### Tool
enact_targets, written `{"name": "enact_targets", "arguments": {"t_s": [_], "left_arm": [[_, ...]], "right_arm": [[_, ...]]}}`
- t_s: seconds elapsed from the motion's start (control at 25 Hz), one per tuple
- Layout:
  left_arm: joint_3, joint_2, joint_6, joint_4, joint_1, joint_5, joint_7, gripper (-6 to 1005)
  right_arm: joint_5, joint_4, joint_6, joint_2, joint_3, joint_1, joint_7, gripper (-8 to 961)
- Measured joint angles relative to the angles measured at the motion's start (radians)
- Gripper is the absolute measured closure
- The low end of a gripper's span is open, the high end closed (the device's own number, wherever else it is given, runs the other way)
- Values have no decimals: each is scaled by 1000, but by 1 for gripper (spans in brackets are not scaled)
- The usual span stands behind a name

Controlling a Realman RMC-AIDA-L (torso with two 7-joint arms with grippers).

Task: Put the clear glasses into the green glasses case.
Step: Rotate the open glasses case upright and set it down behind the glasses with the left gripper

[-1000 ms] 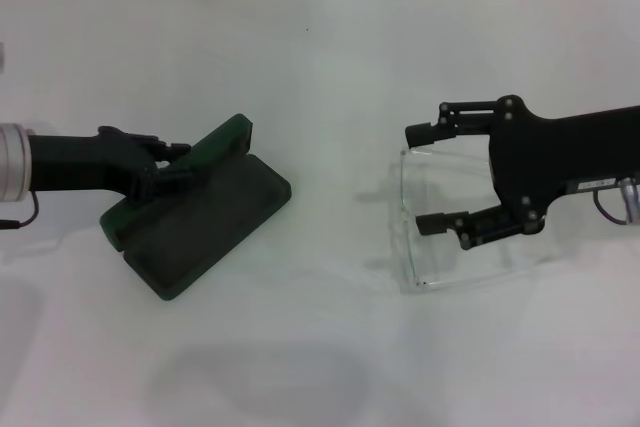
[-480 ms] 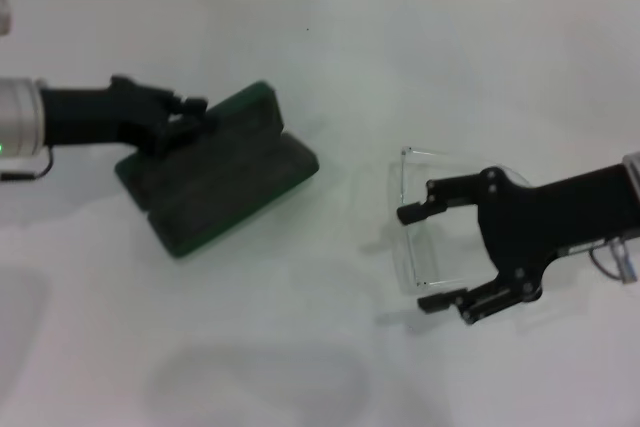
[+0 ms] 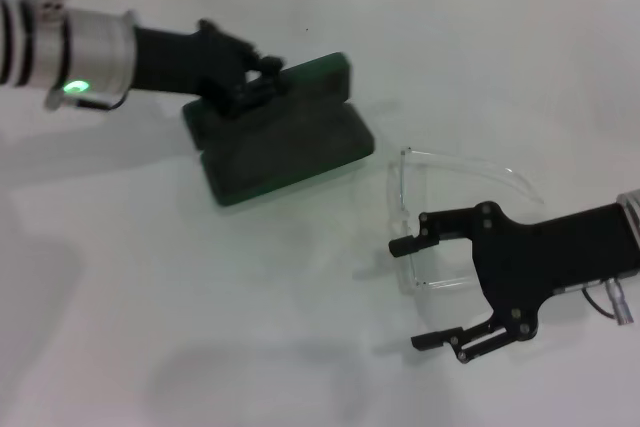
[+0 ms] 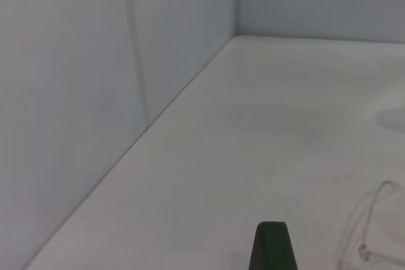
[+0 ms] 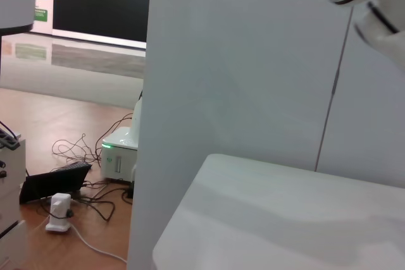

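The left hand (image 3: 262, 77) grips the open dark green hard glasses case (image 3: 285, 137) above the white bench (image 3: 150, 277), while the transparent plastic wraparound glasses (image 3: 440, 222) lie outside it, the right hand (image 3: 420, 292) spread wide around them, nothing packed yet.

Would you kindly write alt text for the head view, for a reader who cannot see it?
Above a white table, the left gripper grips the raised lid of the open green glasses case. To the right of the case, the clear glasses lie flat, and the right gripper hovers over their near side, fingers spread wide.

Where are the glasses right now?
In the head view, the glasses lie on the table right of centre, beside the case, with the open right gripper over their near side.
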Motion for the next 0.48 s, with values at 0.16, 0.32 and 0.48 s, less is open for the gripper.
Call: {"name": "enact_targets", "arguments": {"t_s": [0.16, 0.32, 0.48], "left_arm": [[0, -2, -20, 71, -28, 9, 118, 804], [0, -3, -66, 119, -45, 19, 153, 804], [0, -2, -81, 135, -56, 45, 173, 805]], "right_arm": [[0, 0, -1, 6, 0, -17, -10, 146], [1, -2, -1, 7, 0, -29, -10, 146], [3, -2, -1, 7, 0, -32, -11, 146]]}}
